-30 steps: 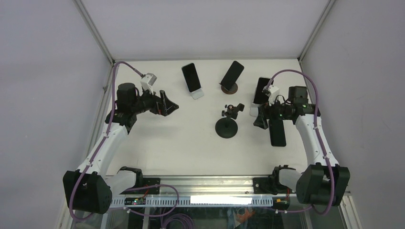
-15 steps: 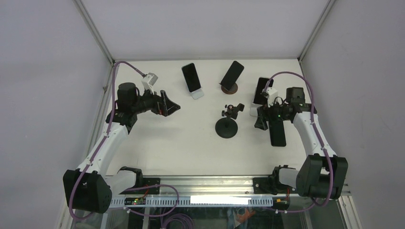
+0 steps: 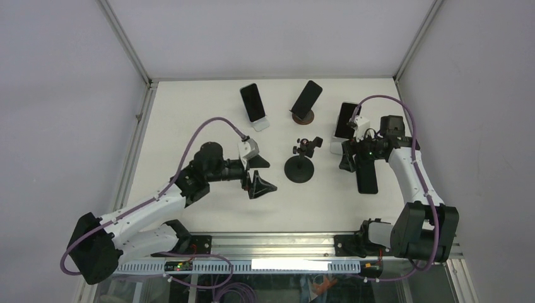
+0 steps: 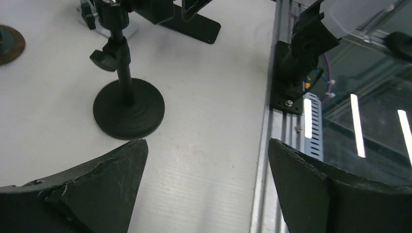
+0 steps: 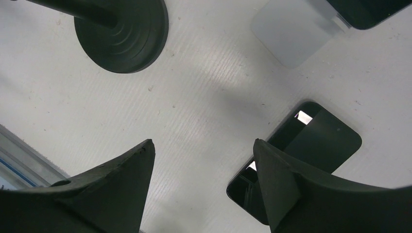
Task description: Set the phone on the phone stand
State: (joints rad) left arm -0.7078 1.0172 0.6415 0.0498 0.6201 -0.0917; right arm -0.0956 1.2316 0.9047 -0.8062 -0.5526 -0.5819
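Moved from left of centre towards front and centre, beside phone stand (image 3: 300, 167): left tool (image 3: 262, 175), spread wide, empty. Over flat phone (image 3: 367, 180) near right edge: right tool (image 3: 347, 161), parted, holding nothing. Risks: thin phone slipping from pinch; stand knocked over.

a white desk (image 3: 208, 120) is carrying three dark phones propped along its far side. the left phone (image 3: 252, 102) is leaning on a white stand (image 3: 260, 124), the middle phone (image 3: 307, 96) is tilting over a brown disc (image 3: 303, 117), and the right phone (image 3: 345, 118) is sitting on a pale stand (image 5: 294, 34). grey walls (image 3: 63, 95) are enclosing the desk.
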